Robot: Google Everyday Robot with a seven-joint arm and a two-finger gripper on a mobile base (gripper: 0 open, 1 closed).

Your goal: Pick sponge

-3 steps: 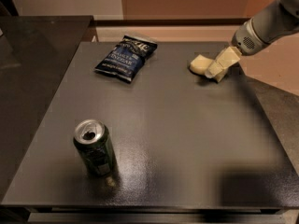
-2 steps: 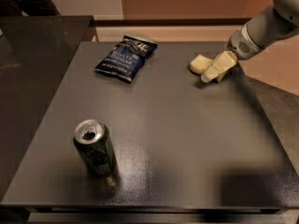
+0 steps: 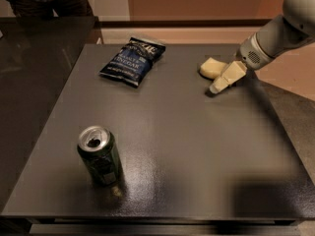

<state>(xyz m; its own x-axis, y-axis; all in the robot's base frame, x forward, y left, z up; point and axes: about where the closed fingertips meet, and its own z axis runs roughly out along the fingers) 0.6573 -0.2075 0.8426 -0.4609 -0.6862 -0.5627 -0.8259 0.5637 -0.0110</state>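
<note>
The sponge (image 3: 211, 67), a small pale yellow soft block, lies on the dark table (image 3: 187, 146) at the far right. My gripper (image 3: 216, 86) comes in from the right on the grey arm (image 3: 275, 38). Its cream tip points down to the table just in front of the sponge's right end, close beside it. Whether it touches the sponge does not show. The sponge rests on the table, not lifted.
A dark blue chip bag (image 3: 132, 60) lies at the far middle of the table. A green opened can (image 3: 100, 155) stands upright at the near left. A second dark table (image 3: 39, 58) adjoins on the left. The table's right edge runs near the arm.
My gripper has shifted a little toward the camera and left, in front of the sponge's right end, which it partly hides. The sponge, bag and can have not moved.
</note>
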